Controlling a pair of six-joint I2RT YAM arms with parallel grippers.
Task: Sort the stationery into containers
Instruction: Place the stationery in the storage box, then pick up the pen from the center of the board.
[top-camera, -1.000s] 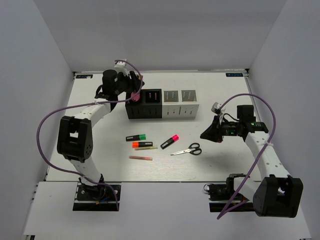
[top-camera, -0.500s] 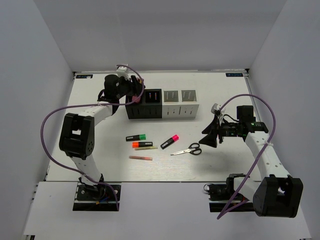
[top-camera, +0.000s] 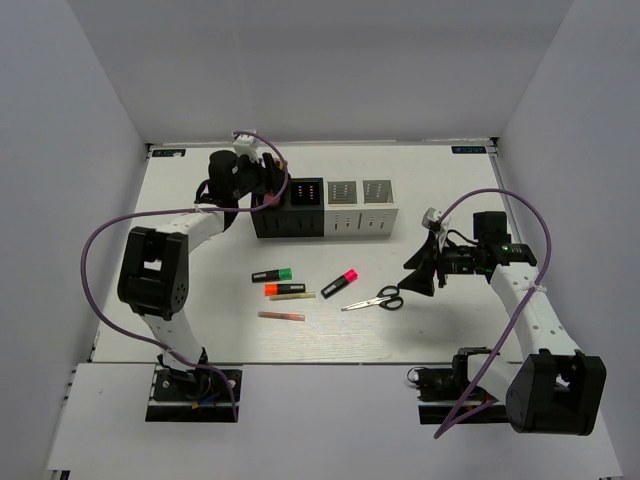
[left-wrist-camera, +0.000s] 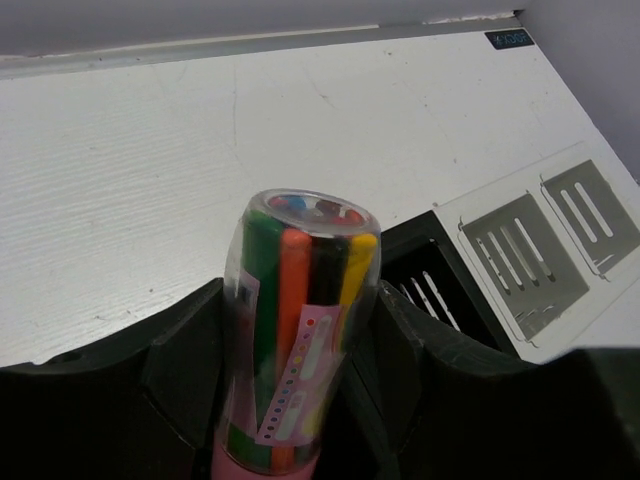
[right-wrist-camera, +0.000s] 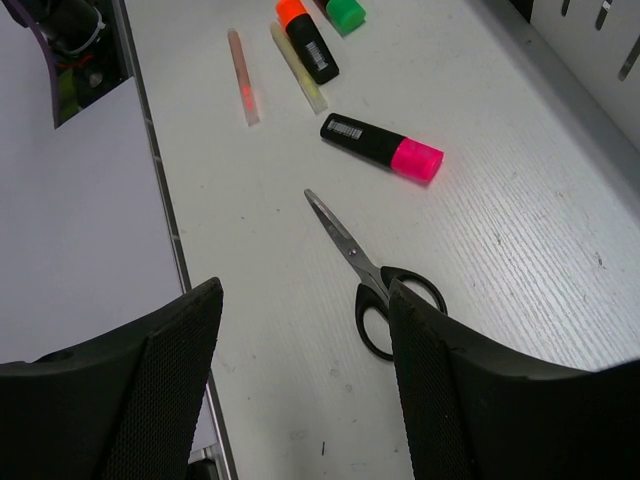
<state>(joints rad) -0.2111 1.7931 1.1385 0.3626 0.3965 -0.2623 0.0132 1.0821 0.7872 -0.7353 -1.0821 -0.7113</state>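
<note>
Several pens (left-wrist-camera: 293, 285) inside tube (left-wrist-camera: 305, 207): left wrist only.

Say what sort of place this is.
Probably a robot test cell: a white tabletop enclosed by grey wall panels, a black-and-white left arm and right arm bolted at its near edge, a row of four joined black and white square boxes.

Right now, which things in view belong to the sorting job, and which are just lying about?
Job: tube of pens, green highlighter, orange highlighter, pink highlighter, yellow stick, pink stick, scissors, containers.
Not the job: purple cables, corner label.
</note>
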